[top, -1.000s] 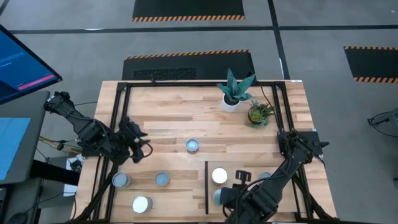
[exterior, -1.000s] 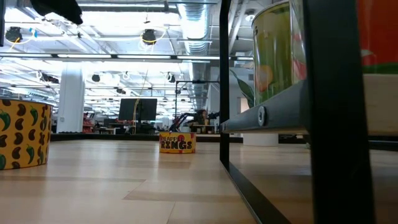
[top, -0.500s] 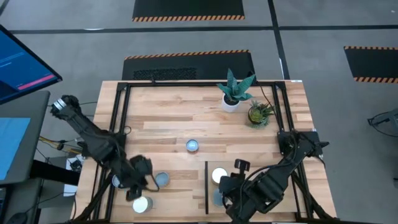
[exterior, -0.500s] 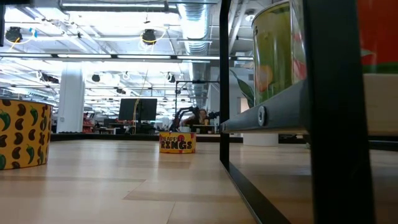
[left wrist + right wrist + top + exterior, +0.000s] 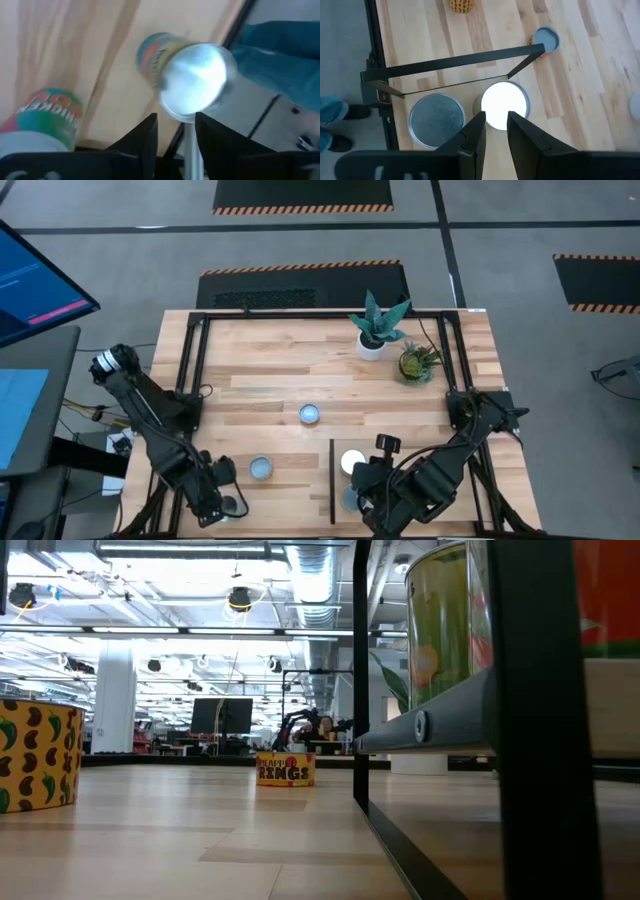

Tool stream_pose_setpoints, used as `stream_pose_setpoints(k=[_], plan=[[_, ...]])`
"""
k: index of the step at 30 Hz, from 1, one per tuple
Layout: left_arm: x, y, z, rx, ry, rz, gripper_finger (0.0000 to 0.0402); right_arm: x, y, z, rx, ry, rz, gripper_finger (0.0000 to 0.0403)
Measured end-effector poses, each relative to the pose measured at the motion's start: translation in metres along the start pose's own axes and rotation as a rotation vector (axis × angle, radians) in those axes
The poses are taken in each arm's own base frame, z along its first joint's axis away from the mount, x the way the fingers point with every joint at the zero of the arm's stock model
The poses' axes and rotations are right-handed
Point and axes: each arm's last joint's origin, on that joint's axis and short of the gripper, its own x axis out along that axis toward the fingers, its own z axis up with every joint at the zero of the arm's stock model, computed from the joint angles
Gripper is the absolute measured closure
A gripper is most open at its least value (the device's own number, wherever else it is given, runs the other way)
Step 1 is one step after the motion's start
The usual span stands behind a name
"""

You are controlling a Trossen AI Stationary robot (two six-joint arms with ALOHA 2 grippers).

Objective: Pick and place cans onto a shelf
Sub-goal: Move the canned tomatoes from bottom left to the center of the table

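Observation:
My left gripper [image 5: 218, 502] is over the table's near left corner and open [image 5: 175, 142]. A can with a silvery top [image 5: 195, 82] stands just ahead of its fingertips, and a can with a green and red label [image 5: 42, 120] is beside it. The arm hides both in the high view. My right gripper [image 5: 362, 483] is open [image 5: 495, 131] above the shelf [image 5: 332, 480]. A white-topped can [image 5: 504, 105] is just ahead of it, with a grey-topped can [image 5: 436, 120] beside that one. Two more cans [image 5: 310, 414] [image 5: 261, 468] stand on the tabletop.
Two potted plants [image 5: 378, 328] [image 5: 416, 363] stand at the far right. A black frame rail [image 5: 455, 62] runs around the shelf. In the low view a can [image 5: 440, 620] stands on the raised shelf, and two cans [image 5: 35, 755] [image 5: 285, 768] stand on the tabletop.
My left gripper has swung from the table's left middle toward the near edge. It now covers the two cans at the near left corner. My right arm has shifted a little over the shelf and now covers a can on the shelf's right part.

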Motion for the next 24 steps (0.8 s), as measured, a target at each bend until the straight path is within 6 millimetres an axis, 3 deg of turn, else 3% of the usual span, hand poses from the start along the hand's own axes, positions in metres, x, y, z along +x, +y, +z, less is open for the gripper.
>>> stream_pose_setpoints(k=[8,18,24], plan=[[0.005,0.001,0.000,-0.035,-0.079,0.057,0.0243,-0.004,0.005,-0.006,0.008,-0.002,0.010,0.0301],[0.006,0.003,0.000,-0.035,-0.112,0.082,0.0243,-0.009,0.011,-0.013,0.043,-0.004,0.024,0.0301],[0.021,-0.003,0.003,0.015,-0.071,0.097,0.0243,-0.009,0.011,-0.013,0.044,-0.004,0.024,0.0301]])
